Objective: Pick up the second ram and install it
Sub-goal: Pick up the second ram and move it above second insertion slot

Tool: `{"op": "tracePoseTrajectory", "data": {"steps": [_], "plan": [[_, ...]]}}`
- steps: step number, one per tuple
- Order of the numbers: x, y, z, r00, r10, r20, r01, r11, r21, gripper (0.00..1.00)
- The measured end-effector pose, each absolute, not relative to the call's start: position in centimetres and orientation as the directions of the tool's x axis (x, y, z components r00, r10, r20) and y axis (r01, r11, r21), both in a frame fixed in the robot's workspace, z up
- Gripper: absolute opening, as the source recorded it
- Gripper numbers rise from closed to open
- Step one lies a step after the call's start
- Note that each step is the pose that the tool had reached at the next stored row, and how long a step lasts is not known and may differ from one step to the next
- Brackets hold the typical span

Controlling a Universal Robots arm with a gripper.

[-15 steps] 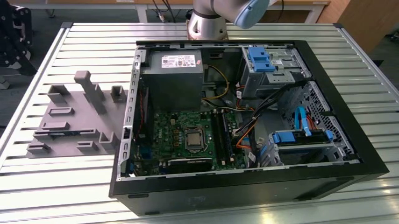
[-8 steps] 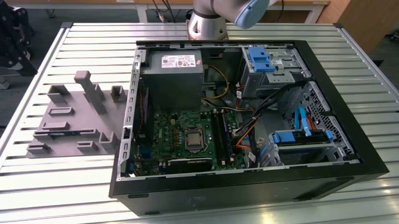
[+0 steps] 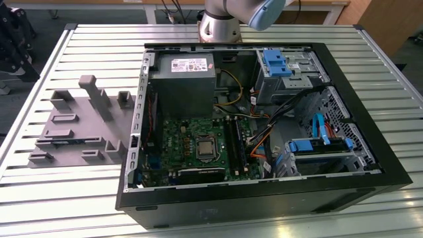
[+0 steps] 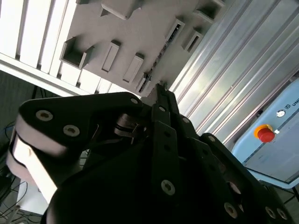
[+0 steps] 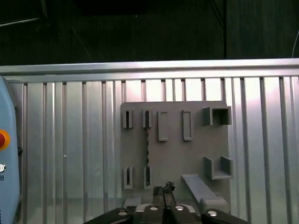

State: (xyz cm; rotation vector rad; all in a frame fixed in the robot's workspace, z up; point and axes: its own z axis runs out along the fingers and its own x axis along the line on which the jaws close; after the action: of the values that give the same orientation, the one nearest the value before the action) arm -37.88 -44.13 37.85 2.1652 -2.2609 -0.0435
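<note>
grey fixture (image 3: 79,129); silver ribbed table (image 3: 53,198); black case (image 3: 264,198); green motherboard (image 3: 175,136); blue drive brackets (image 3: 274,62); red button (image 4: 266,134); black jaws.

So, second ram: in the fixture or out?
In: the second ram sits on edge in slots of the grey fixture, gripper clear of it.

Strong overhead light glares off the slatted metal table (image 3: 79,198), washing its ribs white in the second wrist view, where the black gripper (image 4: 161,91) looms underlit. Soft shadow fills the computer case (image 3: 264,210) in the exterior view
</note>
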Motion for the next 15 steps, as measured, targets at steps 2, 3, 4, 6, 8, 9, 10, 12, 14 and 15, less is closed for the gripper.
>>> {"op": "tracePoseTrajectory", "data": {"steps": [2,3,4,6,8,9,10,12,14,15], "plan": [[-37.9,-44.1,37.9,-0.043,-0.999,-0.011,-0.999,0.043,0.028,0.23],[-37.9,-44.1,37.9,-0.043,-0.999,-0.011,-0.999,0.043,0.027,0.23],[-37.9,-44.1,37.9,-0.043,-0.999,-0.011,-0.999,0.043,0.027,0.29],[-37.9,-44.1,37.8,-0.043,-0.999,-0.011,-0.999,0.043,0.027,0.35],[-37.9,-44.1,37.7,-0.043,-0.999,-0.012,-0.999,0.043,0.027,0.41],[-37.9,-44.1,37.5,-0.043,-0.999,-0.012,-0.999,0.043,0.027,0.47],[-37.9,-44.1,37.4,-0.043,-0.999,-0.011,-0.999,0.043,0.027,0.47],[-37.9,-44.1,37.0,-0.043,-0.999,-0.011,-0.999,0.043,0.027,0.47],[-37.9,-44.1,36.6,-0.043,-0.999,-0.011,-0.999,0.043,0.027,0.47],[-37.9,-44.1,36.5,-0.043,-0.999,-0.011,-0.999,0.043,0.027,0.47]]}}
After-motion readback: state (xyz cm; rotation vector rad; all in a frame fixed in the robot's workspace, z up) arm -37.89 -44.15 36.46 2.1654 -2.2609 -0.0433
